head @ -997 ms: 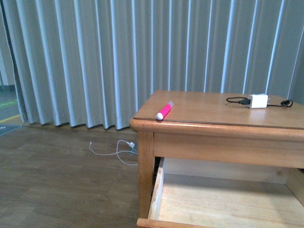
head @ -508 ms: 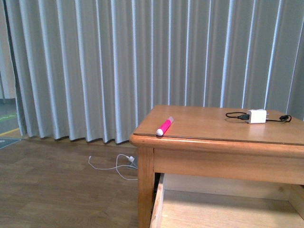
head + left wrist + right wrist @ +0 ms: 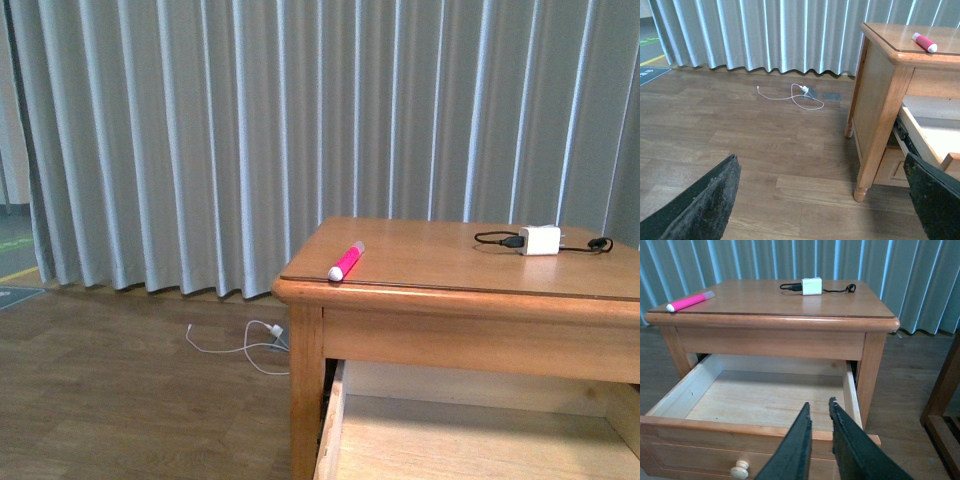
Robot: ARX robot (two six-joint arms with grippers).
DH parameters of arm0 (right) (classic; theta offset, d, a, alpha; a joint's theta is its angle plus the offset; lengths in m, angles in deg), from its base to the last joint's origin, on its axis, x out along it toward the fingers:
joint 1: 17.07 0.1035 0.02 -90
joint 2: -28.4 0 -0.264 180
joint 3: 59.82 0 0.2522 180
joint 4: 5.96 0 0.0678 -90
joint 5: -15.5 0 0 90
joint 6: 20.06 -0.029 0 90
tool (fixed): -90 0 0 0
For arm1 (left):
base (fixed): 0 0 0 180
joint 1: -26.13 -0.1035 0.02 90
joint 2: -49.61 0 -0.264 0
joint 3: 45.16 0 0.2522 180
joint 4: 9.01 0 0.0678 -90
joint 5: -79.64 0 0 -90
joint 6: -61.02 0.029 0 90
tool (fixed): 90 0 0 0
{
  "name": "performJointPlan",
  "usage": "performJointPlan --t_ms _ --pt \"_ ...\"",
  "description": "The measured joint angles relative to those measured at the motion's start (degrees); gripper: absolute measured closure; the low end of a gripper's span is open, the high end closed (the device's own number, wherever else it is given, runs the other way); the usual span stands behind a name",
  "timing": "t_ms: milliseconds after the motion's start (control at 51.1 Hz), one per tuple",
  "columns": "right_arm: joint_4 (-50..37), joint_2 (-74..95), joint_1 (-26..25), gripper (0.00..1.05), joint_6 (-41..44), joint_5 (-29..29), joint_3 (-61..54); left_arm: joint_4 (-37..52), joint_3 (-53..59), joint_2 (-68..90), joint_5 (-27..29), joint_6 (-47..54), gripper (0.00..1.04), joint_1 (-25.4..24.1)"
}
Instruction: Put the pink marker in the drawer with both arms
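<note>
On the wooden nightstand [image 3: 470,250], the pink marker [image 3: 346,260] lies well apart from both end effectors: left [image 3: 825,200] spread, right [image 3: 817,432] nearly closed, empty.

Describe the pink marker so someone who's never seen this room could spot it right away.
Find the wooden nightstand in front of the grey curtains. On its top, near the front corner farthest from the white charger block, lies the pink marker: slim, hot pink, white-tipped, the only brightly coloured thing there.

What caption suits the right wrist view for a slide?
Open light-wood drawer below the hot-pink marker on the wooden tabletop; right gripper nearly closed, empty.
</note>
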Motion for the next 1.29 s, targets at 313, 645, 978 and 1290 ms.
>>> performJointPlan --t_ms 313,645,978,1290 --pt "-0.02 -0.02 0.00 0.23 0.00 -0.02 -0.02 0.00 0.00 0.00 0.00 0.00 0.06 0.00" --pt "-0.02 -0.02 -0.04 0.09 -0.02 -0.02 -0.02 0.00 0.00 0.00 0.00 0.00 0.06 0.00" --pt "-0.02 -0.02 -0.04 0.09 -0.02 0.00 -0.02 0.00 0.00 0.00 0.00 0.00 0.06 0.00" --pt "-0.02 -0.02 -0.07 0.09 -0.02 -0.02 -0.02 11.47 -5.88 19.89 23.80 -8.31 0.06 14.93"
